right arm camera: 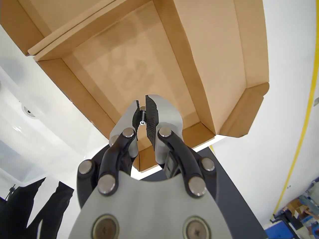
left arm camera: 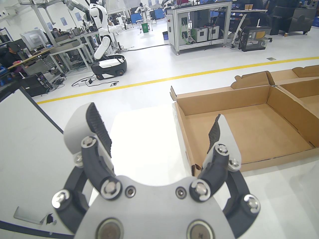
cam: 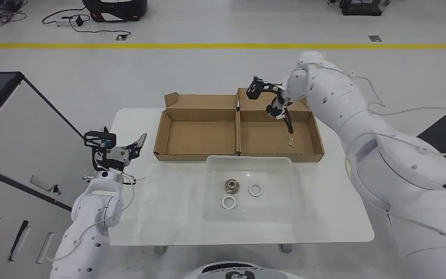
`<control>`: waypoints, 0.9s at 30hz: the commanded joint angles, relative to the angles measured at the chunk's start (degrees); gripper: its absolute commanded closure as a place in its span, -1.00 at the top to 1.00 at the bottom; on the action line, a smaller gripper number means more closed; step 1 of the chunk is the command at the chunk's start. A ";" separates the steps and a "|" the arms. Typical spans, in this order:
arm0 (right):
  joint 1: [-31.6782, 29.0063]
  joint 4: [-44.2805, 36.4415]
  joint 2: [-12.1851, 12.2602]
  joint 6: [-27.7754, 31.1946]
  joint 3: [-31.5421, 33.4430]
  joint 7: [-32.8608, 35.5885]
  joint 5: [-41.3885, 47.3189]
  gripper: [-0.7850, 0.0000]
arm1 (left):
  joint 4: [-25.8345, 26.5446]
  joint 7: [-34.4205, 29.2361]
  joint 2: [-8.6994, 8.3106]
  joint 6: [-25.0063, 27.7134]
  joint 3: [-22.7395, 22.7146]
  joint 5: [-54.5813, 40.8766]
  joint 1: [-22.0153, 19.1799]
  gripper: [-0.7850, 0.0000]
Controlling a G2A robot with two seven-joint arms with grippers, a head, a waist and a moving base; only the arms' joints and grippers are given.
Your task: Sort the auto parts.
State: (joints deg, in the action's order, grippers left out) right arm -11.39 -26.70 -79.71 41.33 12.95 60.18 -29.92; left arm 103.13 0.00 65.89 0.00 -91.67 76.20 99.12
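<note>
My right gripper (right arm camera: pixel 142 101) pinches a small screw (right arm camera: pixel 142 119) above the right cardboard box (cam: pixel 310 150); my left gripper (left arm camera: pixel 155 115) hangs with nothing in it.

The right fingers are almost closed, narrow, with the screw clamped between the black pads and well above the box floor. On that floor I see one small pale part (cam: pixel 290 141), but I cannot tell what kind. The left gripper stands wide apart near the left edge of the table (cam: pixel 334 209), just beside the left cardboard box (cam: pixel 198 132), not touching it. In front of both boxes, the clear tray (cam: pixel 279 209) contains a metal hub (cam: pixel 230 185), one white ring (cam: pixel 256 189) and a second white ring (cam: pixel 228 202).
</note>
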 commanded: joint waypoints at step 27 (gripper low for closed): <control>-7.91 14.47 -6.67 -2.76 -1.27 -12.15 -7.20 -1.00 | 0.00 0.00 0.00 0.00 0.00 0.00 0.00 1.00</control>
State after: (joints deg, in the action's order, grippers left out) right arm -19.04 -12.35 -86.30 38.64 11.67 48.14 -36.96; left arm 103.13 0.00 65.89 0.00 -91.67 76.20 99.12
